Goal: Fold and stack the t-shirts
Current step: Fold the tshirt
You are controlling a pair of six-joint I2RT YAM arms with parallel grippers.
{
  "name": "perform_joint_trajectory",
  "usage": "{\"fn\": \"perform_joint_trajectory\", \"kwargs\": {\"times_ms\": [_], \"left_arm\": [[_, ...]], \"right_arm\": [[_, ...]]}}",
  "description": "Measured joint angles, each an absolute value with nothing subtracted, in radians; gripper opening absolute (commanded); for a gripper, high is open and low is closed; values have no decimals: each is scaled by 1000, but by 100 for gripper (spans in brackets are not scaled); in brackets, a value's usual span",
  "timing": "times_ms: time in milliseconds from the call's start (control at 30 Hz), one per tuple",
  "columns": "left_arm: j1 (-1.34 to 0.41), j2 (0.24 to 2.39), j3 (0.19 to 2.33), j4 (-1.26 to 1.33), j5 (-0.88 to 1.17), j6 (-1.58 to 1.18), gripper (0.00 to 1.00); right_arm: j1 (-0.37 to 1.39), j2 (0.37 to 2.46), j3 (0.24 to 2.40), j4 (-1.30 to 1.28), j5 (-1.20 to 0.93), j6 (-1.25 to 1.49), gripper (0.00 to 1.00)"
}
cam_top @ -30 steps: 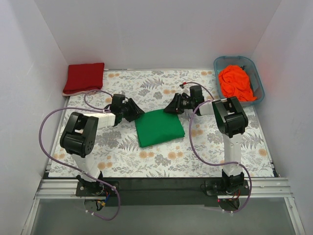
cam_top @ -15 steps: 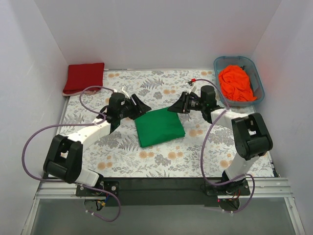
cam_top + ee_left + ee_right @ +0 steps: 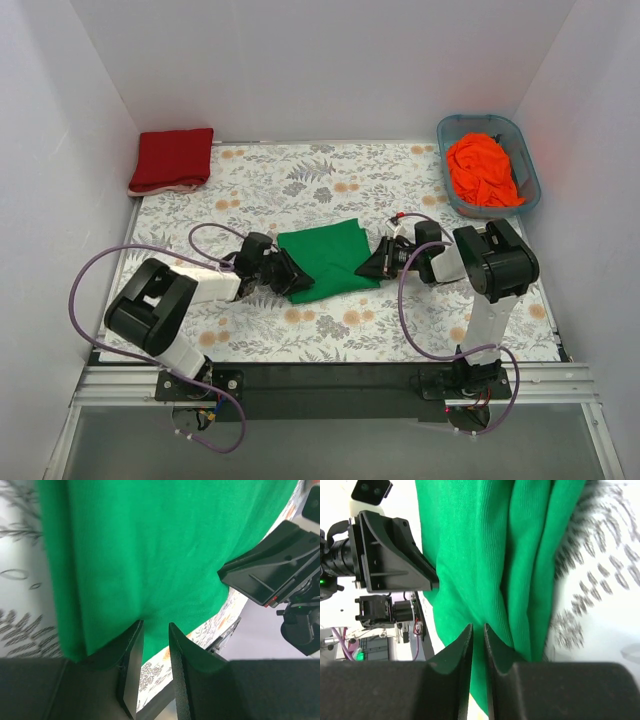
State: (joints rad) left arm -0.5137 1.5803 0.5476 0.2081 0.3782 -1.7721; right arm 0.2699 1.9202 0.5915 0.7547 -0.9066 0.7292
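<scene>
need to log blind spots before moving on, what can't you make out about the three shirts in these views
- green t-shirt: top view, both arms' jaws cover its near corners; both wrist views cut it off.
- orange t-shirt: top view only, crumpled; tub wall hides its lower part.
- red t-shirt: top view only, too small to count folds.
- left wrist view: unclear whether the jaws pinch fabric.

Layout as I see it from the console. The middle t-shirt lies folded near the centre of the bench, a little toward the near edge. My left fingers meet its near-left corner, and my right fingers meet its right edge. A second t-shirt lies folded in the far left corner. The tub stands in the far right corner, with a third t-shirt bunched inside it.
</scene>
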Motion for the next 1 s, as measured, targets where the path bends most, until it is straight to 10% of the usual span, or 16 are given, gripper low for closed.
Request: {"fn": "perform_joint_trajectory", "kwargs": {"times_ms": [500, 1000], "left_arm": [[-506, 1158, 540, -60, 237, -1710, 41], [-506, 1032, 524, -241, 102, -1660, 58]], "right_arm": [[434, 1605, 584, 737, -839, 796, 27], [591, 1943, 664, 819, -762, 867, 27]]}}
